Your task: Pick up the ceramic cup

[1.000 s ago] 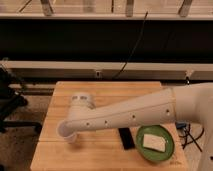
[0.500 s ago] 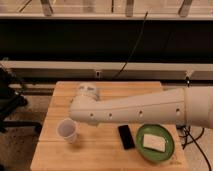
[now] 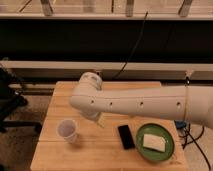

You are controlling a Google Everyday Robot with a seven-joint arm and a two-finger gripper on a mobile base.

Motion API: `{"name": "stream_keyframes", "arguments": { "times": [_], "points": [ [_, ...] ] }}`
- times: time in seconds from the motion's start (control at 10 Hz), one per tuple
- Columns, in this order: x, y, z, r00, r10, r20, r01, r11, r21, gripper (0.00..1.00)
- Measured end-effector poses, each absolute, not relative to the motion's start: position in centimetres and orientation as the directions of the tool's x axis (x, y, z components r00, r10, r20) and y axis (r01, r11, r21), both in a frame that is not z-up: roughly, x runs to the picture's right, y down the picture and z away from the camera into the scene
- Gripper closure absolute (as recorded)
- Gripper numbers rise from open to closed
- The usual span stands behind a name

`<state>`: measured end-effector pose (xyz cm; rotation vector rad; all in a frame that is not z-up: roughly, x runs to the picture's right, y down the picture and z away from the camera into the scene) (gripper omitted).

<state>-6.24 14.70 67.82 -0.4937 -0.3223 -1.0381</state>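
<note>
Whitish, the cup (image 3: 67, 131) stands upright near the front left corner of the wooden table (image 3: 55, 156). Our gripper (image 3: 98, 119) hangs just right of it, mostly hidden under our arm (image 3: 140, 104); we cannot tell its state.

Standing upright toward 8 o'clock on the table (image 3: 95, 154): a small, pale, plain cup (image 3: 67, 130) with no handle, tapering to the base, the wider rim facing up. Touching nothing but the tabletop. Hanging near, at its 2 o'clock, apart: the gripper (image 3: 98, 119).
</note>
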Motion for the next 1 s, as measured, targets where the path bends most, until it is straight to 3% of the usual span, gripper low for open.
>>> {"name": "stream_keyframes", "arguments": {
  "times": [1.0],
  "points": [
    [-9.2,16.5,66.3,0.189,-0.766,0.615,0.982,0.162,-0.1,0.2]
  ]
}}
